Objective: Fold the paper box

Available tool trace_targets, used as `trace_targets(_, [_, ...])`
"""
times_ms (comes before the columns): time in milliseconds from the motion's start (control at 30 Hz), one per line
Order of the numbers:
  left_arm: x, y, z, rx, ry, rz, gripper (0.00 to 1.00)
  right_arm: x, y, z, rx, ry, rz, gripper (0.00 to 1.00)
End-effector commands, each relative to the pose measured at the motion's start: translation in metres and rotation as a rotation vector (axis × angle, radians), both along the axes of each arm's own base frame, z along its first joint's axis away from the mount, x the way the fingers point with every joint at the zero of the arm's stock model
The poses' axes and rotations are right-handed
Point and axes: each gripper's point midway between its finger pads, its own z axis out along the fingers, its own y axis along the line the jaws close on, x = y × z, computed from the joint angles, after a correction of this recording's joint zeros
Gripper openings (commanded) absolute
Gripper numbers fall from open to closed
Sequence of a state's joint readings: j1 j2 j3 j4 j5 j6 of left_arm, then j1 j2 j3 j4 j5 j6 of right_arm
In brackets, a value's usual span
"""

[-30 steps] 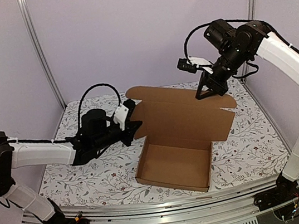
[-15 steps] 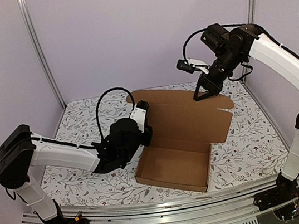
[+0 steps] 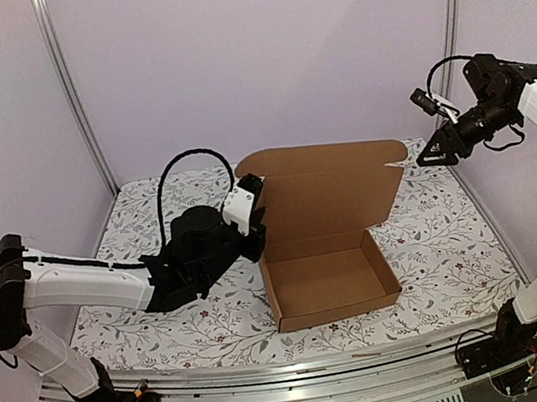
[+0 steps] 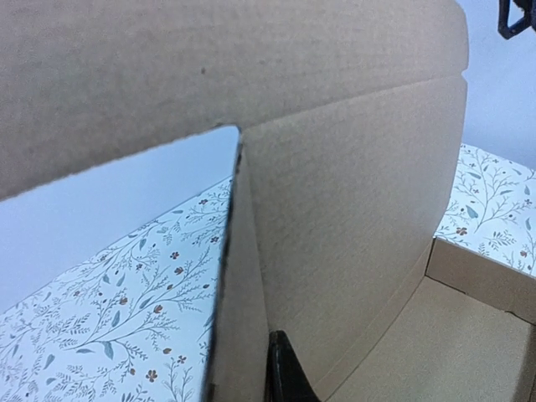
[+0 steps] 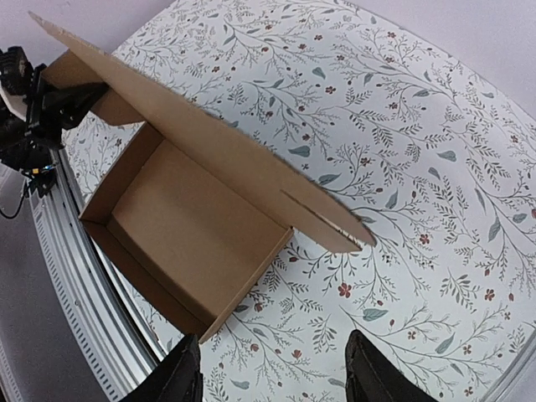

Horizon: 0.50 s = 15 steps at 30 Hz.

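The paper box (image 3: 331,278) is a shallow brown cardboard tray standing mid-table, its lid (image 3: 324,198) upright along the back wall. My left gripper (image 3: 254,218) is at the box's left rear corner, shut on the lid's side flap (image 4: 239,276). One black finger (image 4: 285,373) shows against the flap's inner face; the other is hidden behind the cardboard. My right gripper (image 3: 433,154) hangs open in the air right of the lid's top corner, touching nothing. In the right wrist view its fingertips (image 5: 180,373) are spread above the tablecloth, with the box (image 5: 193,226) below and to the left.
A floral tablecloth (image 3: 439,256) covers the table. A metal rail (image 3: 305,377) runs along the near edge. Purple walls with upright metal posts (image 3: 71,99) close in the back and sides.
My right gripper let go of the lid, opened and drew back to the right. The box turned squarer to the front and its lid stands more upright. The left gripper stayed at the lid's left corner.
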State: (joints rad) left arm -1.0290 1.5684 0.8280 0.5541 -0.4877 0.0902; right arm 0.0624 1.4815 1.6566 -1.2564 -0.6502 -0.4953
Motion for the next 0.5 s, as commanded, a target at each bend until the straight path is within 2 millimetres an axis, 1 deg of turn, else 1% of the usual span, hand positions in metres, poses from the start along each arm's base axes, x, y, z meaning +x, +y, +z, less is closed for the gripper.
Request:
trace_targets(0, [0.004, 0.013, -0.001, -0.017, 0.028, -0.017, 0.07, -0.009, 0.007, -0.027, -0.015, -0.065, 0.111, 0.58])
trace_targets(100, [0.008, 0.022, 0.004, -0.081, 0.046, -0.021, 0.07, -0.008, 0.012, -0.049, -0.008, -0.091, 0.176, 0.60])
trace_targets(167, [0.010, 0.027, 0.006, -0.099, 0.055, -0.019, 0.07, -0.008, 0.019, -0.054, 0.030, -0.150, 0.240, 0.62])
trace_targets(200, [0.011, 0.029, 0.006, -0.101, 0.055, -0.017, 0.07, -0.004, 0.023, -0.055, 0.047, -0.190, 0.259, 0.63])
trace_targets(300, [0.014, 0.035, 0.003, -0.097, 0.061, -0.012, 0.07, 0.016, 0.029, -0.052, 0.090, -0.282, 0.260, 0.65])
trace_targets(333, [0.014, 0.036, 0.003, -0.097, 0.062, -0.012, 0.07, 0.022, 0.032, -0.049, 0.111, -0.305, 0.262, 0.68])
trace_targets(433, [0.017, 0.040, 0.001, -0.117, 0.080, -0.010, 0.06, 0.045, 0.041, -0.049, 0.151, -0.345, 0.247, 0.70])
trace_targets(467, [0.018, 0.041, 0.001, -0.121, 0.084, -0.010, 0.06, 0.053, 0.043, -0.052, 0.149, -0.358, 0.241, 0.71])
